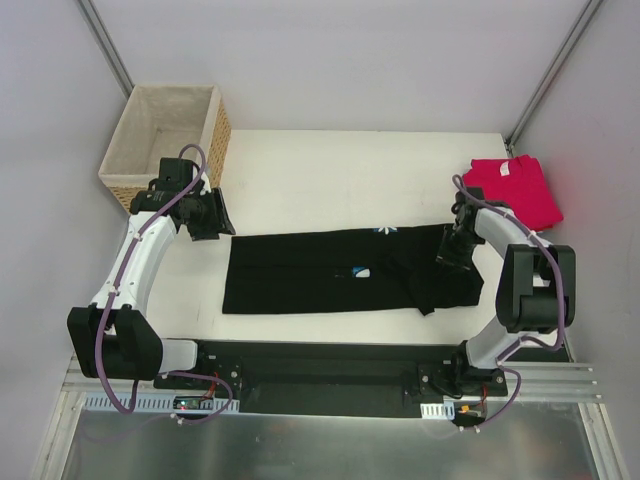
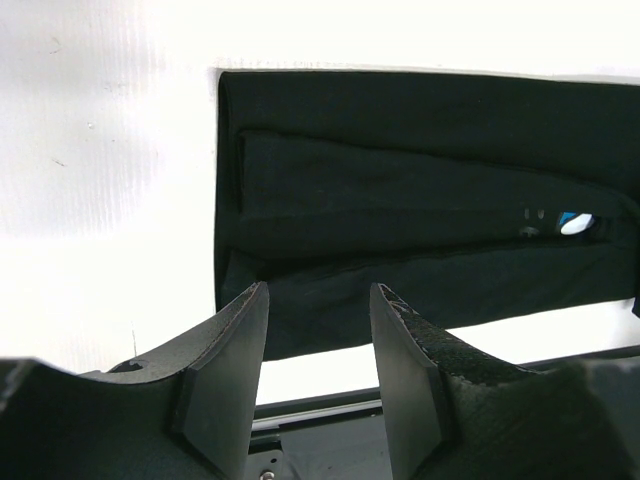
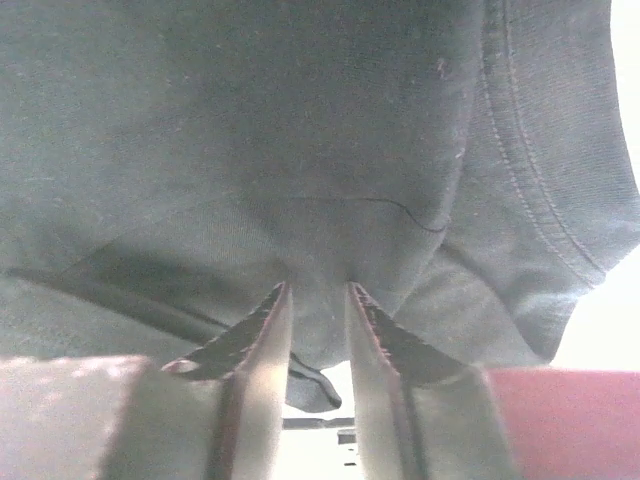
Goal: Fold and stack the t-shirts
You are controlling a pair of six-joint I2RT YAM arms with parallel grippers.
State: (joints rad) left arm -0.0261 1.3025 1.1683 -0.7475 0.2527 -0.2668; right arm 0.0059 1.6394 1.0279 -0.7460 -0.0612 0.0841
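black t-shirt (image 1: 330, 272): my landmark. It lies flat as a long strip across the middle of the surface (image 1: 340, 170), sides tucked in so only bits of blue-and-white print peek out. I'd say the lengthwise folds are done and the crosswise one is left.

right jaws: down at the right end of the black t-shirt, open just over its cloth and holding nothing. The wrist view shows fabric lying beneath the parted, empty tips, next to a stitched hem. I read it as getting a hold so that end can be carried over toward the left end.

left jaws: hovering just off the far-left corner of the black t-shirt, spread apart with nothing in them. My guess is they're parked clear of the cloth but near enough to pin that end.

red t-shirt (image 1: 520, 188): beyond the right end of the black t-shirt, on the far side and apart from it. Probably where the stack goes.

basket (image 1: 222, 135): past the black t-shirt's left end, far side, not in play.

worry: a small pinch might lift only the top layer, so the tucked sides could slide open.
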